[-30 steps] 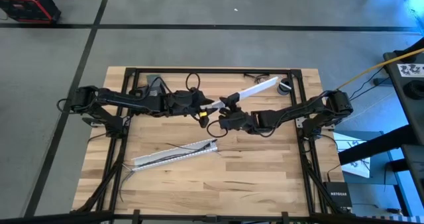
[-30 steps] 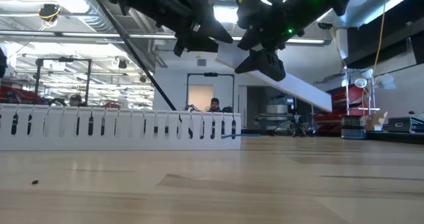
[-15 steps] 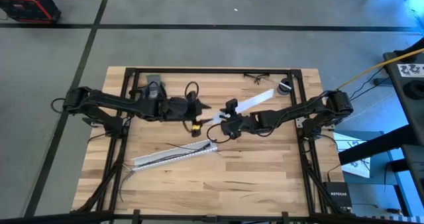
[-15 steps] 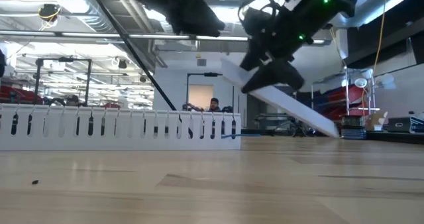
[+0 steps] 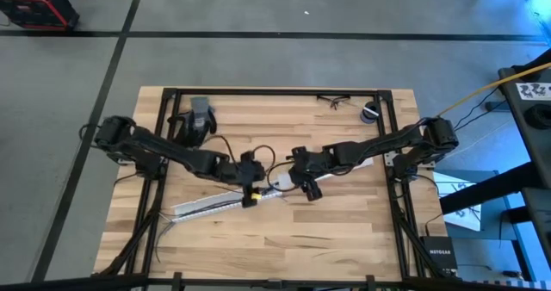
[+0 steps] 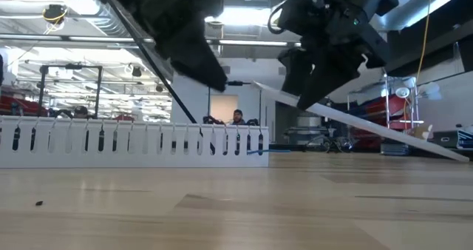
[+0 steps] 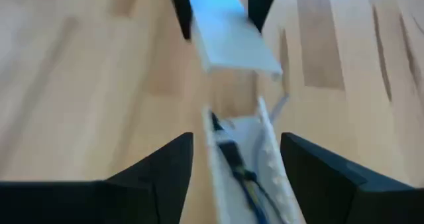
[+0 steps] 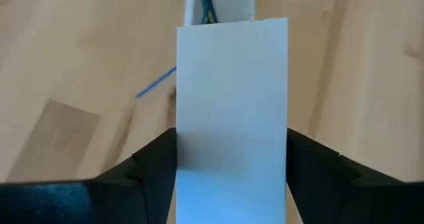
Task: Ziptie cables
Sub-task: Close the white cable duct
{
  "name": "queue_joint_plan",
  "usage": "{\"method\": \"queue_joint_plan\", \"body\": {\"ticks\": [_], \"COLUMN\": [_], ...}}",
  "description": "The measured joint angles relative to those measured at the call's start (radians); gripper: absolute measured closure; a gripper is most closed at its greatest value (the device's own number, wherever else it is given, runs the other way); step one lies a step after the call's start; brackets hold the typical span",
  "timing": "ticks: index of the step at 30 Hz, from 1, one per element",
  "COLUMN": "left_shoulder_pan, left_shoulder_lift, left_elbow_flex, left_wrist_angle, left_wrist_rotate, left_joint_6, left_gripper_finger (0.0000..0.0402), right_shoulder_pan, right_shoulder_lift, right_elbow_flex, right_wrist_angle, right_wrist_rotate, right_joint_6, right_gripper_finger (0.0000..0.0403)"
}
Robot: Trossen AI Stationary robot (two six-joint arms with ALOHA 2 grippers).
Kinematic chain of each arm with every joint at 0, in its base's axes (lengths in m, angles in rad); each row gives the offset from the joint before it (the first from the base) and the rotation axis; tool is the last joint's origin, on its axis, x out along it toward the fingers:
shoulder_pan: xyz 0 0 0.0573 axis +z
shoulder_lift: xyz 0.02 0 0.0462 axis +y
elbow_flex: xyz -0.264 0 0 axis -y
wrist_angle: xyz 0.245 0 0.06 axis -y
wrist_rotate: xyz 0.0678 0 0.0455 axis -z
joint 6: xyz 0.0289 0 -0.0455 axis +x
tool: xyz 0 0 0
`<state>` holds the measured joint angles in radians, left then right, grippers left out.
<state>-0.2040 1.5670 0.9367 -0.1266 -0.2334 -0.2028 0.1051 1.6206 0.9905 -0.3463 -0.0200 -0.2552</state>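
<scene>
A white slotted channel [image 5: 225, 201] lies on the table, with the dark cables [image 7: 232, 159] resting inside it. My left gripper [image 7: 236, 139] is open and hovers over the channel's right end [image 5: 274, 188], one finger on each side, above the channel wall in the low view [image 6: 207, 69]. My right gripper [image 5: 299, 179] is shut on a flat white strip [image 8: 232, 98]. The strip's free end [image 7: 232, 48] hangs just beyond the channel's end. A thin blue wire [image 8: 156, 85] lies on the wood beside the channel. My right gripper pinches the flat white strip across its width, one finger on each long edge [image 8: 177, 151], a short way back from its left end. The fingers point along the strip toward the channel. The strip is tilted: the held end is raised [image 6: 273, 93] and the far right end rests on the table [image 6: 454, 156].
Near the far edge sit a grey device [image 5: 200, 114], a pair of glasses [image 5: 331, 102] and a small roll [image 5: 370, 112]. A black frame [image 5: 258, 91] borders the table. Bare wood lies toward the near edge [image 5: 284, 239].
Both grippers have moved toward the near edge and down. My right gripper carried the white strip from the far right toward the channel, lowering its right end onto the table. My left gripper drew away from the strip's end and now sits over the channel's right end.
</scene>
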Motion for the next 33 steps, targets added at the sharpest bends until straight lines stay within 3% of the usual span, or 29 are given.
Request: {"method": "queue_joint_plan", "body": {"ticks": [9, 16, 23, 33], "left_shoulder_pan": [-0.036, 0.008, 0.015, -0.045], "left_shoulder_lift": [0.149, 0.145, 0.169, 0.183], "left_elbow_flex": [-0.002, -0.001, -0.001, 0.0], "left_wrist_angle": [0.129, 0.136, 0.128, 0.144], "left_wrist_rotate": [0.006, 0.001, 0.001, -0.044], "left_joint_6": [-0.077, -0.179, -0.178, -0.152], "left_gripper_finger": [0.0179, 0.014, 0.0096, 0.009], "right_shoulder_pan": [-0.001, -0.001, -0.001, -0.001], "right_shoulder_lift": [0.065, 0.067, 0.067, 0.067], "right_elbow_flex": [0.0, 0.0, 0.0, 0.0], "right_wrist_angle": [-0.013, -0.024, -0.045, -0.047], "right_wrist_rotate": [-0.015, 0.017, 0.028, 0.028], "right_joint_6": [0.015, 0.01, -0.008, -0.011], "right_gripper_finger": [0.0166, 0.0166, 0.0166, 0.0166]}}
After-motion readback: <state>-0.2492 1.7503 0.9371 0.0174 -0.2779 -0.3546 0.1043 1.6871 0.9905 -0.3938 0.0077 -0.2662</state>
